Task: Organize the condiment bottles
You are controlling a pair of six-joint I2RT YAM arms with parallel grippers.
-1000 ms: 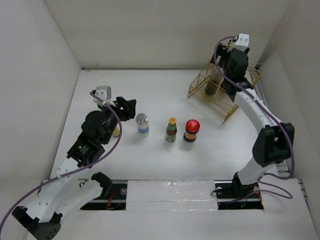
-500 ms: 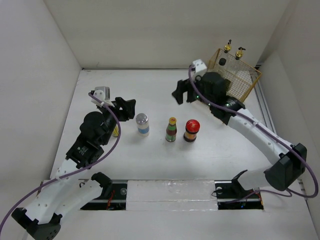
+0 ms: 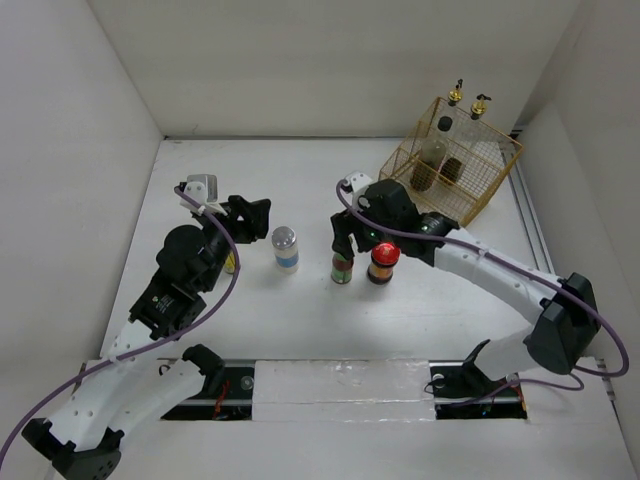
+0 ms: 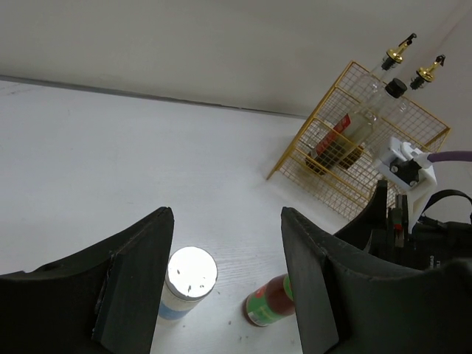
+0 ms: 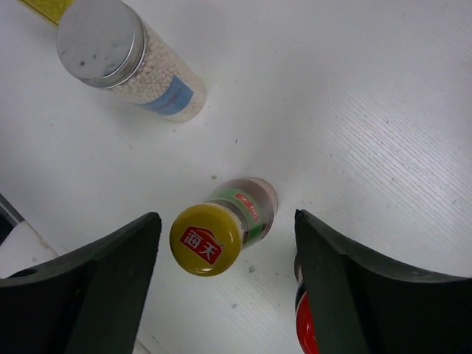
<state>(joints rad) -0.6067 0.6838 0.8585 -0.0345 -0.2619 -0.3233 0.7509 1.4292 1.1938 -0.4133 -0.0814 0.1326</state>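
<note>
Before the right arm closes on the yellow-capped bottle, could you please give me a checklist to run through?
1. Right jaws open: ok, spread wide.
2. Yellow-capped green bottle between the jaws: ok, slightly off centre.
3. Bottle upright: ok.
4. Clearance from the red-lidded jar: cannot tell; it stands close beside one jaw.
5. Silver-lidded jar outside the grasp: ok.
6. Free space in the gold wire basket: cannot tell; bottles already stand inside.
</note>
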